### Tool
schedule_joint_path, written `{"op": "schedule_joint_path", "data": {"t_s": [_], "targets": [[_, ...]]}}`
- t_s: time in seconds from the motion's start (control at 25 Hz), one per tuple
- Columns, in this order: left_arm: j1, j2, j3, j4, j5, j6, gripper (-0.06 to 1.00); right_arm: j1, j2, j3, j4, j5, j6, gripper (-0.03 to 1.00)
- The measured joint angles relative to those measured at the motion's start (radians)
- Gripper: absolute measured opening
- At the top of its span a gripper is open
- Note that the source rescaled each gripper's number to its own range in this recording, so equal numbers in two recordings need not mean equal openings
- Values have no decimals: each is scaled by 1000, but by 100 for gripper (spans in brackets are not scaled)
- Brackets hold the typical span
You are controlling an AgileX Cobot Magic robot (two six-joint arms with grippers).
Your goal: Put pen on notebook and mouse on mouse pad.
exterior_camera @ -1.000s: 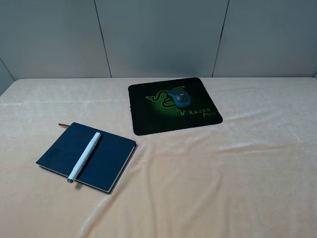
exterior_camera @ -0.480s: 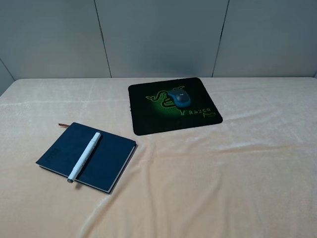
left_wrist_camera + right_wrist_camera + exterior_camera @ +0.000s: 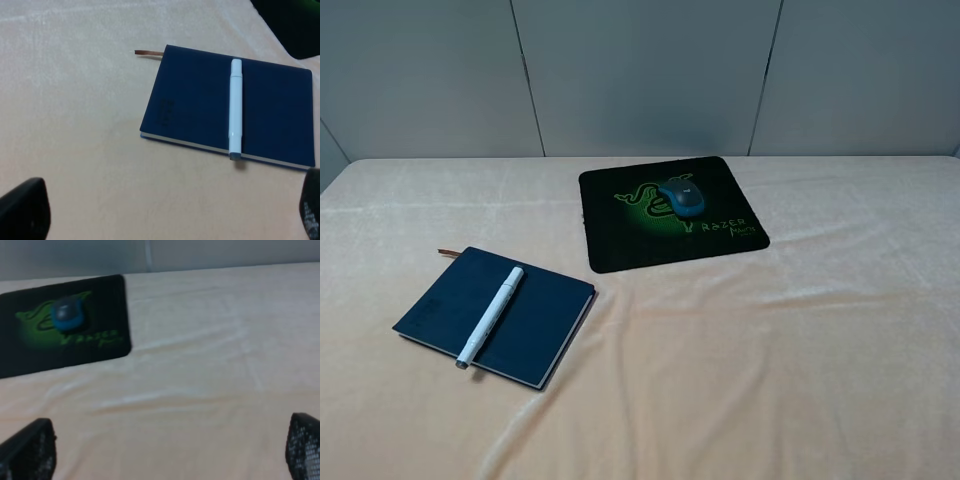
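No object has moved since the earlier frames: the high camera shows the same layout throughout, with no arm in that view.

The pen (image 3: 490, 316) lies across the cover of the notebook (image 3: 535, 320), its small grey tip just overhanging the near edge. The notebook sits at about eight o'clock on the cloth-covered table (image 3: 770, 370), its brown ribbon (image 3: 449, 251) poking out at its far corner. The mouse (image 3: 682, 197) rests on the mouse pad (image 3: 620, 245), near the pad's middle over the green logo; the pad lies at about twelve o'clock from the table's centre, well apart from the notebook.

The left gripper (image 3: 160, 215) shows only the dark ends of its fingers at the picture's edges, spread wide and empty, above bare cloth near the notebook. The right gripper (image 3: 165, 450) is likewise wide and empty, well apart from the pad.

By my reading, both placements are already done, and the objects' stillness suggests the task is complete, with nothing left to pick up.
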Motion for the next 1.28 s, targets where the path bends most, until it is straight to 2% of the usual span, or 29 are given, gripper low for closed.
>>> {"op": "schedule_joint_path", "data": {"t_s": [1.28], "targets": [[0,0,0,0,0,0,100,-3,-1,0,6,0,0,100]]}}
